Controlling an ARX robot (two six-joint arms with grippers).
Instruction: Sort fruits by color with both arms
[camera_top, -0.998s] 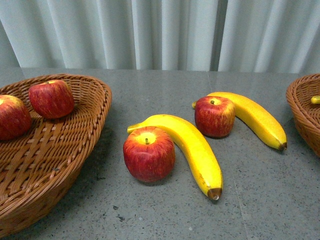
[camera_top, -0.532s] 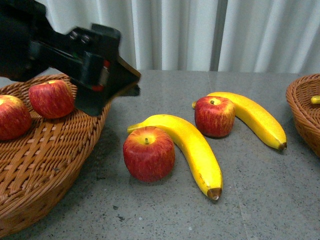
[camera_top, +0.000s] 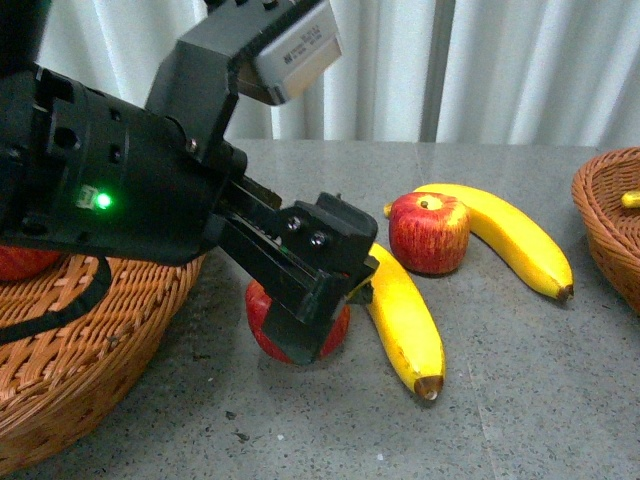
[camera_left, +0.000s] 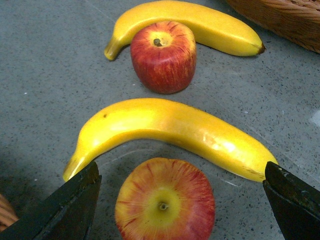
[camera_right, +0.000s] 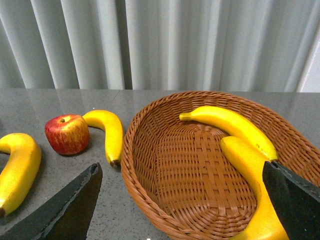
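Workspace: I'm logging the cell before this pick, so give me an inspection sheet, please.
Surface: grey speckled table.
Job's things: near apple, near banana, far apple and far banana on the table; two bananas in the right basket.
Clutter: nothing seen.
Grippers: left gripper open, approaching the near apple; right gripper open, facing the right basket.
Cables: black cable across the left basket.
Surroundings: pale curtain.

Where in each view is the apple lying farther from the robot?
Front view: far apple, right of centre, in front of the far banana.
Left wrist view: far apple beyond the near banana.
Right wrist view: far apple outside the basket.
Shared landmark: the far banana curving beside it.
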